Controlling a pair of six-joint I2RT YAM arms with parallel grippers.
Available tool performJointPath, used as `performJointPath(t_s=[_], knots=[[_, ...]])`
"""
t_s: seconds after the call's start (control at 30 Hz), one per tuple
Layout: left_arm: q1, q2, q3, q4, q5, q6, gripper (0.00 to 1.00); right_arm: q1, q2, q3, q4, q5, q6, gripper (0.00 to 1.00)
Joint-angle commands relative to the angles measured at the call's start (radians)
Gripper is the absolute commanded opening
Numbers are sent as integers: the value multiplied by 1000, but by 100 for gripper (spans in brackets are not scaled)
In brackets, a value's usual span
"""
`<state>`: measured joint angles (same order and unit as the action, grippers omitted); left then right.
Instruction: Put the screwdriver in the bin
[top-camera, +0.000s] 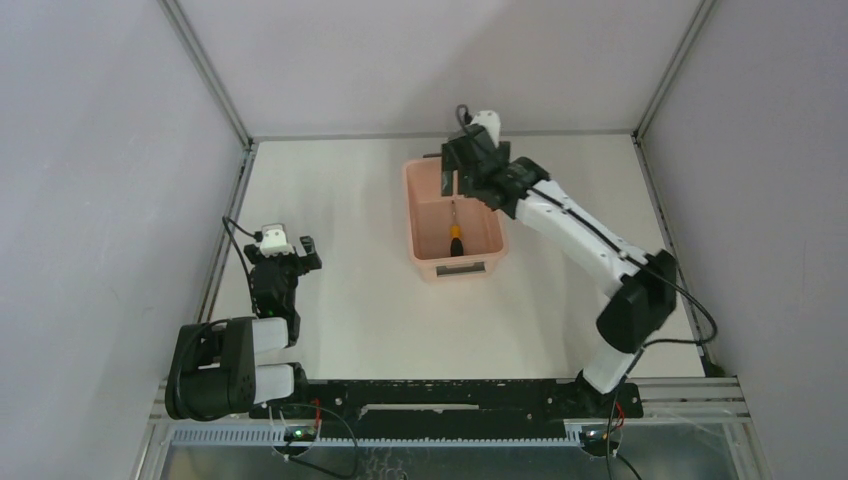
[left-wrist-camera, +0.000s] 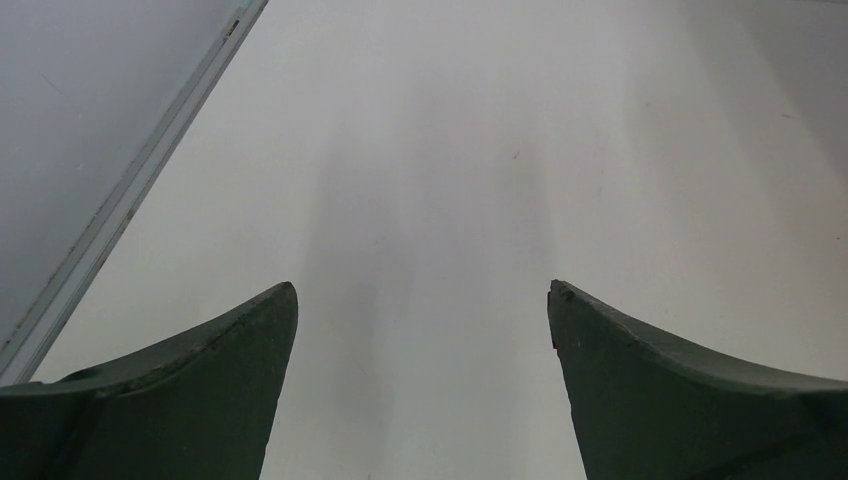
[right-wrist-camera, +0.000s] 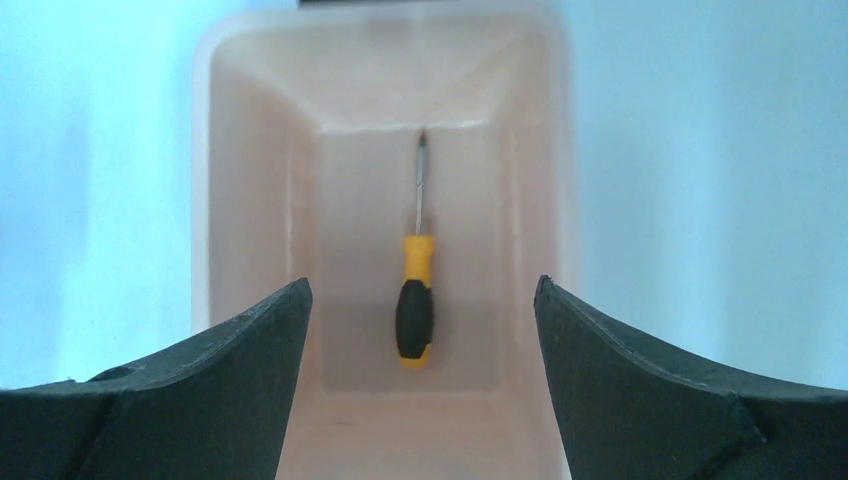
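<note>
The screwdriver (top-camera: 455, 236), with a black-and-yellow handle and a thin metal shaft, lies flat on the floor of the salmon-pink bin (top-camera: 412, 215). In the right wrist view the screwdriver (right-wrist-camera: 415, 300) lies lengthwise in the bin (right-wrist-camera: 250, 200), touching nothing else. My right gripper (top-camera: 455, 182) hovers over the bin's far end, open and empty, its jaws (right-wrist-camera: 422, 281) spread wide above the handle. My left gripper (top-camera: 282, 252) is open and empty over bare table at the left; it also shows in the left wrist view (left-wrist-camera: 422, 288).
The bin stands in the middle-back of the white table (top-camera: 350, 300). Grey enclosure walls with metal corner rails (top-camera: 225, 220) close in the left, back and right. A rail (left-wrist-camera: 130, 190) runs along the table edge left of my left gripper.
</note>
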<state>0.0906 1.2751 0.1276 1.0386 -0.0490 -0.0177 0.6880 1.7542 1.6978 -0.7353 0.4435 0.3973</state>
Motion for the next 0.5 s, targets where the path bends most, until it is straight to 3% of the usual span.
performJointPath(t_s=[0.0, 0.27, 0.47], knots=[[-5, -20, 50, 46, -5, 9, 100, -114, -146, -48, 4, 51, -89, 89], [-5, -20, 50, 46, -5, 9, 100, -531, -353, -297, 86, -150, -142, 91], [-5, -20, 49, 46, -5, 9, 100, -767, -364, -349, 101, -215, -165, 91]])
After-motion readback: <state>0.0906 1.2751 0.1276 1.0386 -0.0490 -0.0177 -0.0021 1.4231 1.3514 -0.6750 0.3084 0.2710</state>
